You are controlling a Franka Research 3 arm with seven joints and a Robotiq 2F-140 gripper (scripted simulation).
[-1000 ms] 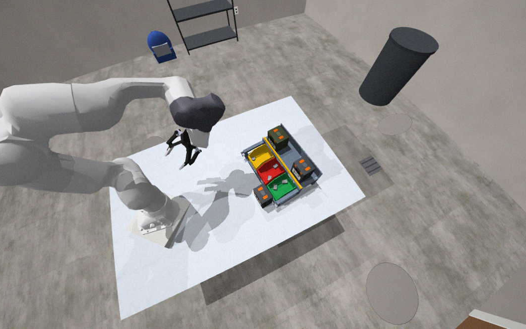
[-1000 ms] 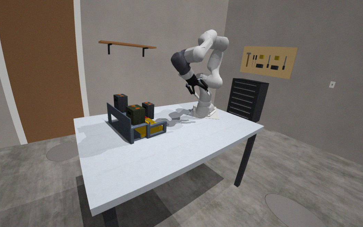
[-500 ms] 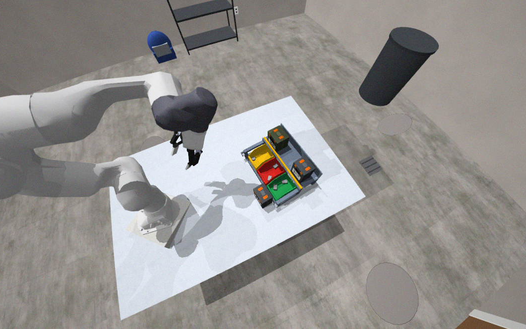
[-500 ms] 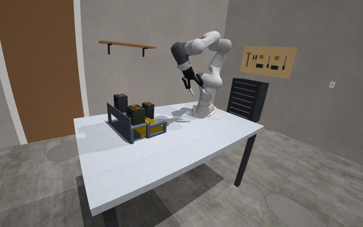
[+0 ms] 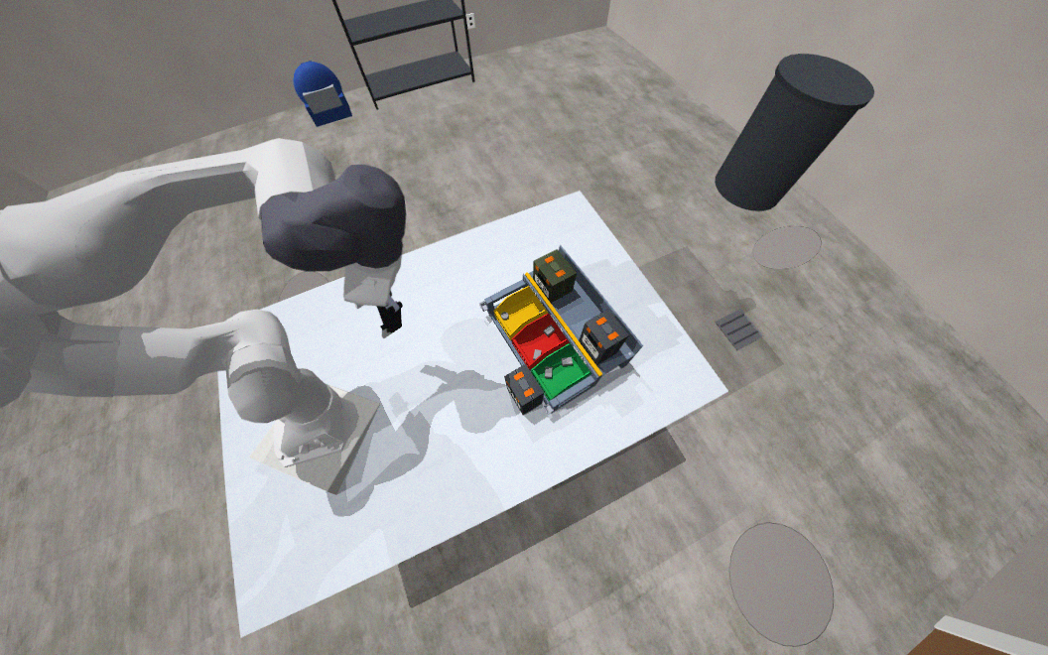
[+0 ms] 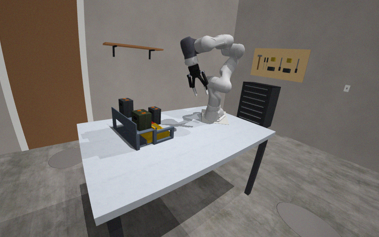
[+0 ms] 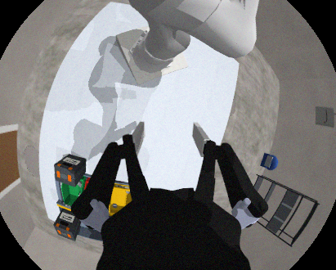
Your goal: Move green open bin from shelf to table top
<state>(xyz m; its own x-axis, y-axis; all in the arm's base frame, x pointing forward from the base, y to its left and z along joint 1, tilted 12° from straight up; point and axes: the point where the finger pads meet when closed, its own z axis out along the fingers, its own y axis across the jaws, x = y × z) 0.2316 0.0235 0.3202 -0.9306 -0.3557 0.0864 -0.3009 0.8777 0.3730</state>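
The green bin (image 5: 558,383) (image 7: 71,196) sits in the grey shelf (image 5: 580,307) (image 6: 131,131), at the end of the row, with small grey parts inside. Beside it are the red bin (image 5: 535,344) and the yellow bin (image 5: 521,310) (image 6: 163,134) (image 7: 120,197), both holding small parts. All three look level, open fronts toward the robot base. In the exterior view the green bin is hidden. My gripper (image 6: 201,94) (image 7: 168,128) is partly open and empty, fingers downward, high above the white table top (image 5: 447,496) (image 6: 185,153), between the robot base and the shelf.
A dark box (image 5: 522,392) (image 6: 154,114) (image 7: 69,169) stands close in front of the green bin. A second dark box (image 5: 602,339) (image 6: 125,107) (image 7: 66,226) and an olive box (image 5: 554,276) (image 6: 141,120) stand on the shelf behind the yellow rail (image 5: 561,322).
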